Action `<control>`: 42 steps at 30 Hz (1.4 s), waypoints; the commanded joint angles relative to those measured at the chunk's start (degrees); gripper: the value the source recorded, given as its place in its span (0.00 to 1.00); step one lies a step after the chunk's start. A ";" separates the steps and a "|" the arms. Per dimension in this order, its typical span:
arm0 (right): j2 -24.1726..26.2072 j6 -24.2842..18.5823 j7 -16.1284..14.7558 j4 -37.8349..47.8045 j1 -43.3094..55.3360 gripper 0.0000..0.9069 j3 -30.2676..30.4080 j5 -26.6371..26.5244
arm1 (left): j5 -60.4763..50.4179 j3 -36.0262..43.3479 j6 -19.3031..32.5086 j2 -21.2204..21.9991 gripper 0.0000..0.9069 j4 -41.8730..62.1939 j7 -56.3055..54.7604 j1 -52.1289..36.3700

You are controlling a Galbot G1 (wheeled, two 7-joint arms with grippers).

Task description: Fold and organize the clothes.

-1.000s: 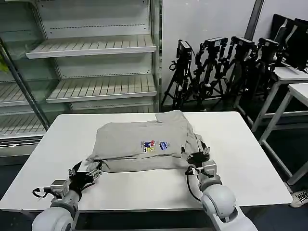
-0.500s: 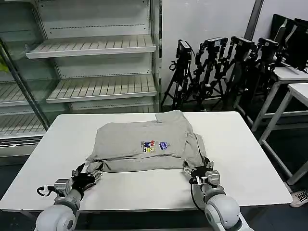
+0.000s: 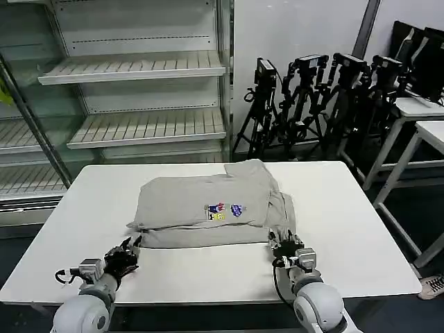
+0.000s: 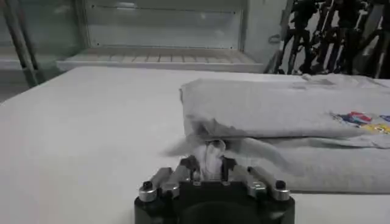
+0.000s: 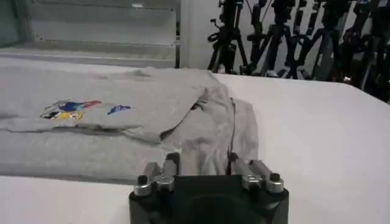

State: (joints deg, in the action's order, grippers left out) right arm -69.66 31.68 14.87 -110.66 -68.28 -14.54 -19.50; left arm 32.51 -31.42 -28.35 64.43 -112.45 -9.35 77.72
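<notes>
Clearly both tools sit at the near hem of the T-shirt [image 3: 211, 208], one at each corner. In its own wrist view the left tool [image 4: 207, 167] has its fingers drawn together on a small bunch of grey cloth, so it grips the left hem corner. The right tool [image 5: 201, 165] has its two fingers a little apart, with hem cloth lying between them; they look closed on a fold of it, though how firmly I cannot tell. From the head view, the left tool [image 3: 123, 255] lies near the front edge of the white surface [image 3: 361, 229], with the shirt just beyond it, and the right tool [image 3: 286, 244] touches the shirt's near right corner.

Beyond the tools the shirt lies partly folded in the middle of the surface, with the printed chest [image 3: 223, 210] face up and the sleeves tucked in along the sides. Past the far edge stand the shelves [image 3: 139, 69], and a row of tripods [image 3: 312, 97] well off to the right.

Judging by this, the step in hand is drawing the hem toward the robot. To do it well, both tools should move together and level, keep the hem taut between them, travel straight toward the robot, and keep the edge square before letting go. An uneven pull would skew the fold.
</notes>
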 commanded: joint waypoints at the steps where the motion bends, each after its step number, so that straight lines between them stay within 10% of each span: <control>1: -0.21 0.16 0.04 0.36 -0.14 0.00 0.09 -0.47 | 1.46 -0.10 -0.33 0.10 0.03 -0.19 -0.05 0.43; 25: 3.97 -2.34 -0.21 -24.26 -26.67 0.00 -8.23 5.81 | -1.90 -7.06 1.07 4.44 0.03 -22.57 -0.75 28.57; 27: 4.55 -2.21 -0.23 -24.70 -27.29 0.51 -8.61 5.71 | -2.09 -7.57 1.09 4.48 0.30 -22.63 -0.65 29.53; 28: 4.63 -1.95 -0.26 -24.80 -27.43 1.00 -8.68 5.74 | -2.07 -7.78 1.01 4.48 0.88 -22.61 -0.55 29.63; 29: 4.48 -1.54 -0.02 -24.84 -27.34 1.00 -8.60 5.75 | -2.06 -8.10 0.86 4.45 1.00 -22.55 -0.38 29.57; 42: 3.54 -4.15 0.88 -26.33 -25.87 1.00 -8.79 5.79 | -0.34 -12.61 -0.34 4.67 1.00 -26.73 -0.86 29.30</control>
State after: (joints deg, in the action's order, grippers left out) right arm -65.94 28.94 15.44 -134.86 -92.41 -22.65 -14.00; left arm 31.11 -41.26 -28.64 68.80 -135.86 -10.03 104.54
